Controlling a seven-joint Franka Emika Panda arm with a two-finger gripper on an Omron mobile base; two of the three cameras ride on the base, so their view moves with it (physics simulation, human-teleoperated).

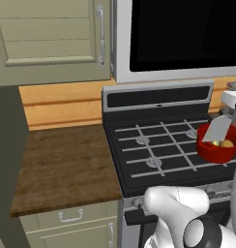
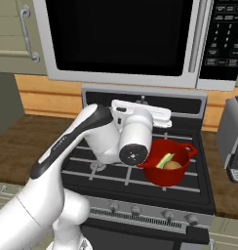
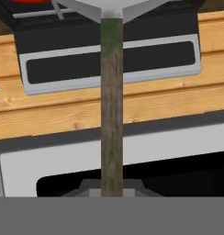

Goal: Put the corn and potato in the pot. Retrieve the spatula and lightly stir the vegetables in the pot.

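On the stove's [image 2: 140, 171] right front burner sits the red pot [image 2: 166, 181], with the corn [image 2: 165, 160] and the potato [image 2: 173, 165] lying together inside it. The spatula's [image 1: 218, 128] pale blade hangs tilted over the pot's rim, its handle clamped in the closed tool [image 3: 112, 190]. The wooden desk [image 1: 66, 164] lies left of the stove.

We can read only the numbers on the microwave's keypad [image 2: 225, 36]; its other small pale button markings are too blurred for us to make out, and nothing else bears a label
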